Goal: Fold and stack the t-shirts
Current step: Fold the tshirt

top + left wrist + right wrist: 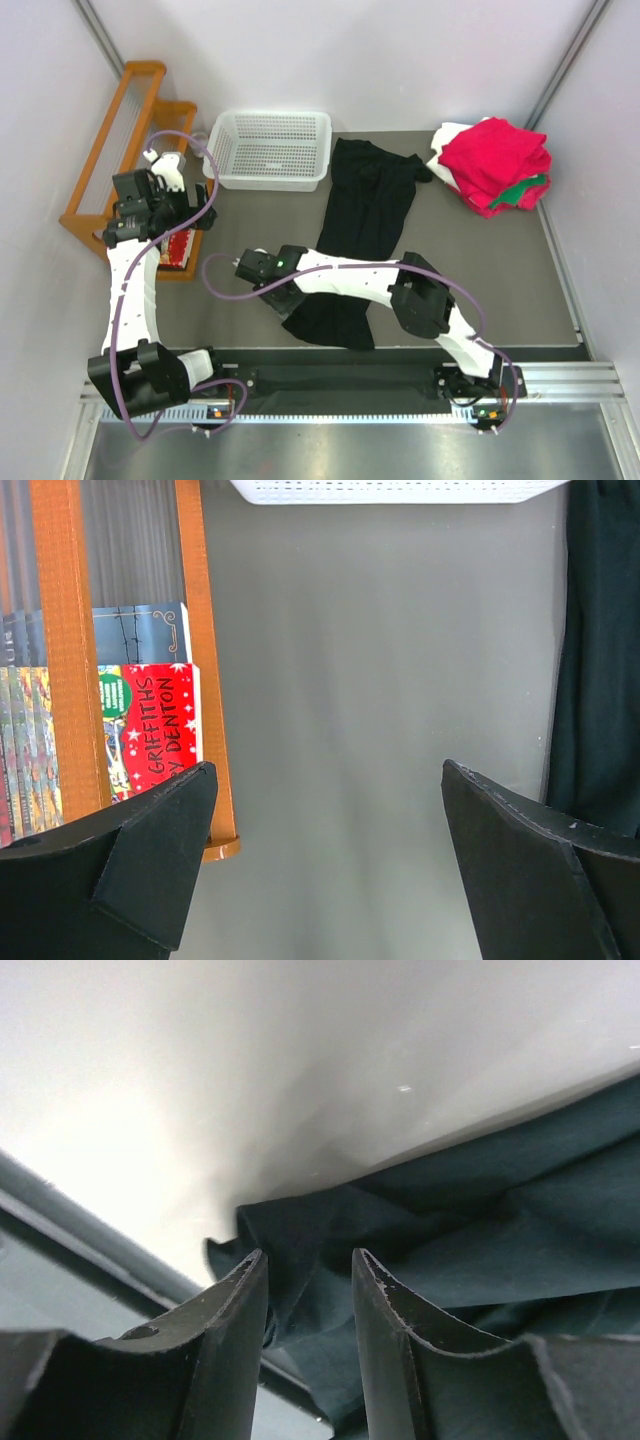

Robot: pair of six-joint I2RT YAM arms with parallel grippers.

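While the left gripper (pixel 325 770) gaped empty, the right gripper (pixel 308 1256) stood narrowly parted about a fold of the black shirt (pixel 480 1230), hold unclear, so cloth could slip free

The left arm (pixel 130 290) rises from its base at the near left and leans toward the far left, wrist level, its left tool (pixel 325 780) spread wide with nothing in it. The right arm (pixel 350 278) bends at the elbow and stretches leftward, low. On its right tool (pixel 310 1260) the jaws stand a narrow gap apart, and whether they pinch anything cannot be told.
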